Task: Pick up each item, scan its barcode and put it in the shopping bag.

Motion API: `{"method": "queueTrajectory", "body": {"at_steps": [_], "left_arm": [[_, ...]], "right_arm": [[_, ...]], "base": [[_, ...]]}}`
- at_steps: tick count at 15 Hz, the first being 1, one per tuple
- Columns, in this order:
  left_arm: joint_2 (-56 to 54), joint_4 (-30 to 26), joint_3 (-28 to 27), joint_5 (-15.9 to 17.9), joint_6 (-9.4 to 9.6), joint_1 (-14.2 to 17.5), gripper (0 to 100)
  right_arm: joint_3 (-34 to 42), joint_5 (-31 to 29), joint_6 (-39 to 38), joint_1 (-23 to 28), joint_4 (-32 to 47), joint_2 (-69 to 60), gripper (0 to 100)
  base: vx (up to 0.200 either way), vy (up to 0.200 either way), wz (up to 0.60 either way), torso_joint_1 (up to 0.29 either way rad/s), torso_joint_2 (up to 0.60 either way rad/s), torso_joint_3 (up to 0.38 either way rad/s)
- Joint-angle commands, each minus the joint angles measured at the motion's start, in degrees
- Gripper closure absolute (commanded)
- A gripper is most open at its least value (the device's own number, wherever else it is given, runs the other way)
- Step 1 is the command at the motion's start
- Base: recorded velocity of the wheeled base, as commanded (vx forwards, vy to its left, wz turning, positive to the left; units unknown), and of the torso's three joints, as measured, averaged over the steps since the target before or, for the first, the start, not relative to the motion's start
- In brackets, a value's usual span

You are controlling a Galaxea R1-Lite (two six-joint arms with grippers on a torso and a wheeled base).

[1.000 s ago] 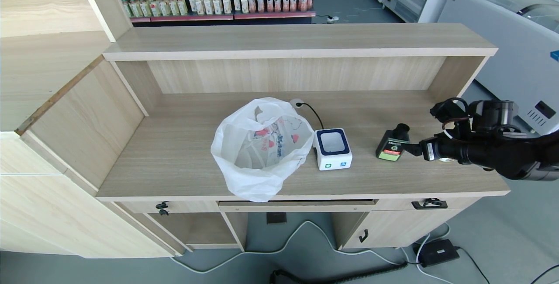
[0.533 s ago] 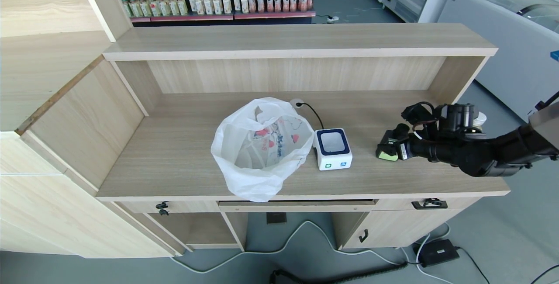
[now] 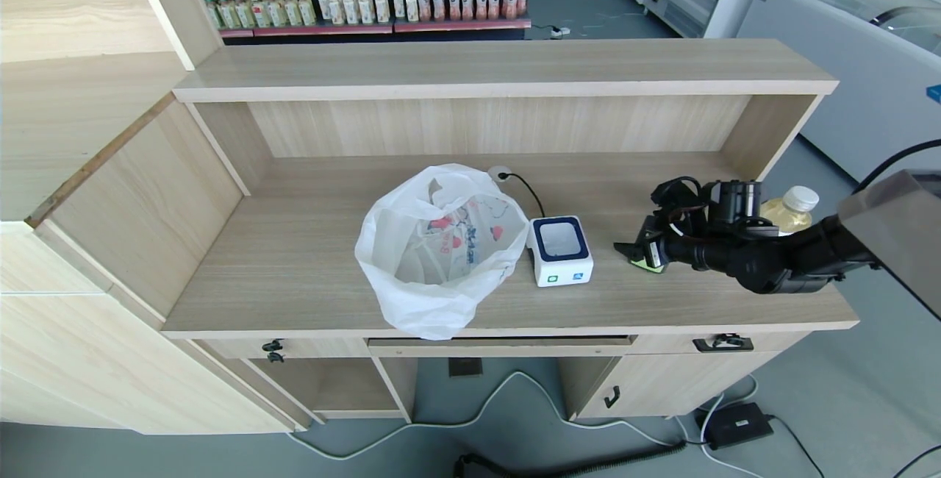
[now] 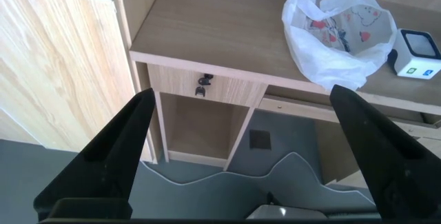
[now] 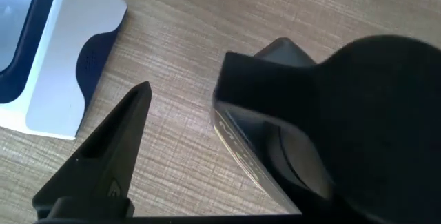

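Observation:
A small dark item with a green label [image 3: 648, 263] sits on the wooden counter [image 3: 309, 272], right of the white barcode scanner [image 3: 560, 250]. My right gripper [image 3: 638, 251] is open at this item and covers most of it. In the right wrist view the right gripper [image 5: 185, 79] has one finger over the dark item [image 5: 251, 151]. Its other finger stands apart toward the scanner [image 5: 48, 58], with bare wood between. The white shopping bag [image 3: 441, 243] stands open, left of the scanner. My left gripper [image 4: 242, 100] hangs open off the counter's front left, holding nothing.
A yellowish bottle with a white cap [image 3: 790, 209] stands behind my right arm, near the counter's right end. A black cable [image 3: 529, 191] runs from the scanner to the back. A raised shelf wall [image 3: 500, 125] closes the back and sides.
My right arm has swung left along the counter, and its gripper has come onto the dark item. The yellowish bottle behind the arm has come into sight.

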State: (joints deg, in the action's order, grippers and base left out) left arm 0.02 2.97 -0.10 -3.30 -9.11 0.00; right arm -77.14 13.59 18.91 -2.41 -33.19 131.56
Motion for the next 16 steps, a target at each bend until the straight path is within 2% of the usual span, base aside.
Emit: {"method": "queueTrajectory", "body": {"at_steps": [1,2,3,6,11,14,16], "left_arm": [[-0.02,0.01,0.01,-0.04,-0.03,0.00,0],[-0.02,0.01,0.01,-0.04,-0.03,0.00,0],[-0.02,0.01,0.01,-0.04,-0.03,0.00,0],[-0.02,0.01,0.01,-0.04,-0.03,0.00,0],[-0.02,0.01,0.01,-0.04,-0.03,0.00,0],[-0.02,0.01,0.01,-0.04,-0.03,0.00,0],[-0.02,0.01,0.01,-0.04,-0.03,0.00,0]], "right_arm": [[-1.08,1.79,-0.19,-0.40,-0.03,1.86,0],[-1.34,3.46,-0.27,-0.40,-0.03,2.03,0],[-2.31,6.71,-0.36,-0.49,-0.03,2.38,100],[-5.39,8.03,-0.27,-1.63,0.24,3.26,100],[-3.81,6.27,0.96,-1.19,1.20,-0.08,100],[6.13,0.03,2.54,2.15,2.08,-14.84,100],[17.46,-0.06,6.05,8.30,2.43,-31.45,100]], "base": [[0.000,0.000,0.00,0.000,0.00,0.000],[0.000,0.000,0.00,0.000,0.00,0.000],[0.000,0.000,0.00,0.000,0.00,0.000],[0.000,0.000,0.00,0.000,0.00,0.000],[0.000,0.000,0.00,0.000,0.00,0.000],[0.000,0.000,0.00,0.000,0.00,0.000],[0.000,0.000,0.00,0.000,0.00,0.000]]}}
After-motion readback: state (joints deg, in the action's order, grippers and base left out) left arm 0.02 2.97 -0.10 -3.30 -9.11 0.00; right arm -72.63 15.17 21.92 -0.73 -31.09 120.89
